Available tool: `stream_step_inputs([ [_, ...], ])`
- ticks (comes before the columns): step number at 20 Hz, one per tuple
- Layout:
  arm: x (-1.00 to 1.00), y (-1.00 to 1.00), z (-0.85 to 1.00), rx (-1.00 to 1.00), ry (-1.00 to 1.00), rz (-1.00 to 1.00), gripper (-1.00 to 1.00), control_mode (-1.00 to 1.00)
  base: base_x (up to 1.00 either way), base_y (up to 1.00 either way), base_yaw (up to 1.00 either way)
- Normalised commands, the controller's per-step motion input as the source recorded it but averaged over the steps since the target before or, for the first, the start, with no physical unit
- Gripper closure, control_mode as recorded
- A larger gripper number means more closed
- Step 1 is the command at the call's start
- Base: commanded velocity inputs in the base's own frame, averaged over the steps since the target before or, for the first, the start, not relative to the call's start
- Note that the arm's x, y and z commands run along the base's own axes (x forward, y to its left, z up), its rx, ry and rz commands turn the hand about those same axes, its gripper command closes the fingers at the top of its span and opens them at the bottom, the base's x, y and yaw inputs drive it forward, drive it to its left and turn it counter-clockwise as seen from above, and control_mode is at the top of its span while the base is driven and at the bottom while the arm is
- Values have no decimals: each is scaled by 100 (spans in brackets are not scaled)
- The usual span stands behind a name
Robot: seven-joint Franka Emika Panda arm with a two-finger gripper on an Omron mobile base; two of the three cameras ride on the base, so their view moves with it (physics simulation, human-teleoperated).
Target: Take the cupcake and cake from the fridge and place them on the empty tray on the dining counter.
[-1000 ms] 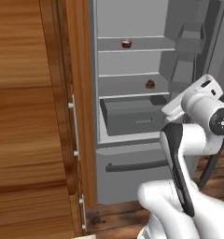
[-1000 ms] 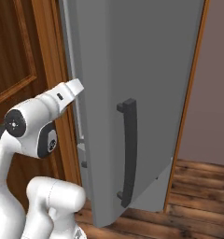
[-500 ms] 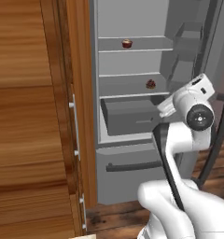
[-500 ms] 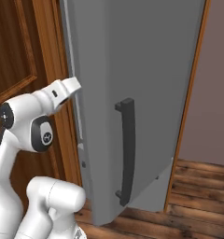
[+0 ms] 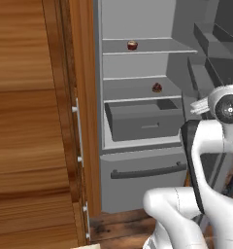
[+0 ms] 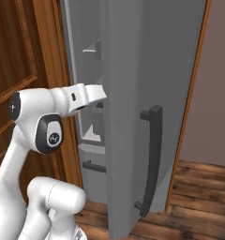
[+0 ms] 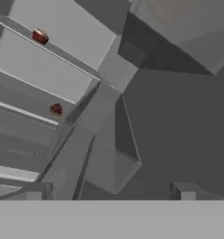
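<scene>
In the left base view, the fridge (image 5: 142,92) stands open, the cupcake (image 5: 132,45) on its top shelf; right base view: the door blocks the shelves; hand view: gripper (image 7: 109,189) spread wide, empty, well apart from the cupcake

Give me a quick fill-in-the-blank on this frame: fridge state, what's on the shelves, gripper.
1. The fridge door stands ____.
2. The cupcake sits on the ____ shelf, and a second small dark red item sits on the shelf below it.
3. Under those shelves, the grey drawer is pulled partly ____.
4. The gripper is ____ and holds nothing.

Missing words: open; upper; out; open
</scene>
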Motion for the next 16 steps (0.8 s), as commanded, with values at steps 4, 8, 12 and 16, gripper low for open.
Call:
stream_step_inputs([
  [4, -21, -100, -15, 22, -4, -8, -100, -100, 0, 0, 0],
  [8, 0, -100, -13, 24, -8, 0, -100, -100, 0, 0, 0],
  [12, 8, -100, -12, 27, -10, 0, -100, -100, 0, 0, 0],
  [16, 29, -100, -2, 27, -16, 3, -100, -100, 0, 0, 0],
])
